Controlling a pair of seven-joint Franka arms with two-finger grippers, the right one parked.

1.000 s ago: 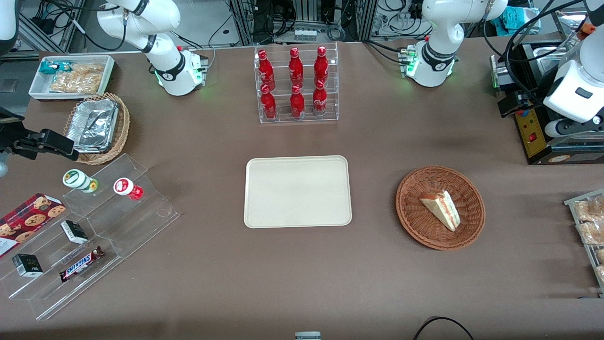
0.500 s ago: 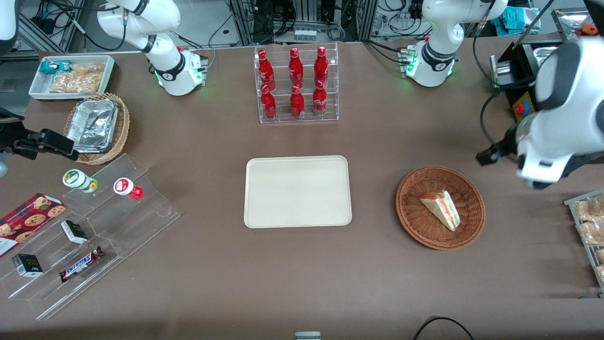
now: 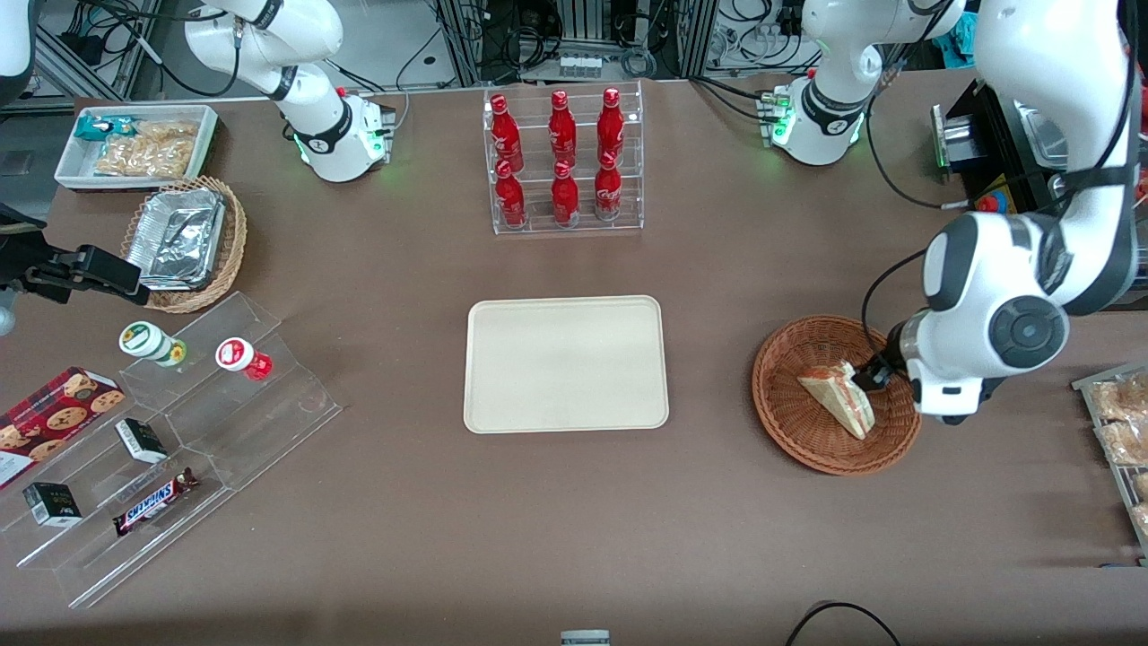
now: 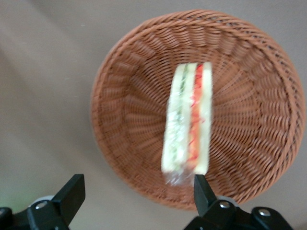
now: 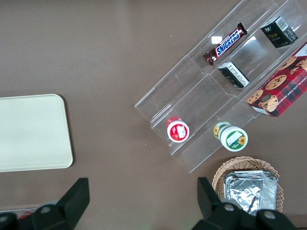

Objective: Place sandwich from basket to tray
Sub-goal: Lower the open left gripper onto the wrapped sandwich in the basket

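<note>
From the front camera I see the basket [image 3: 836,395], a round, shallow bowl of reddish-brown woven wicker, sitting on the brown table toward the working arm's end, well apart from the tray [image 3: 566,363]. The tray is a flat cream-beige rectangle of smooth plastic with rounded corners and a low rim, and nothing lies on it. In the basket rests the sandwich [image 3: 839,397], a small triangular wedge of white bread with a reddish filling edge showing. My left arm's white wrist now hangs over the basket's rim on the side away from the tray, and the gripper [image 3: 872,377] shows only as a dark tip just beside the sandwich. Half a second ago that wrist was higher and farther from the front camera than the basket; it has come down and closer. The sandwich and basket have not shifted.

From the left wrist camera I look straight down into the basket [image 4: 249,72], its weave radiating from the centre in tight ribs. The sandwich [image 4: 188,120] lies in it wrapped in clear film, with green and red filling stripes between the bread layers. The gripper [image 4: 136,189] is spread wide, its black fingers [image 4: 72,191] above the basket's edge, holding and touching nothing.

From the right wrist camera I see one end of the tray [image 5: 33,132] and the clear rack of snacks.
</note>
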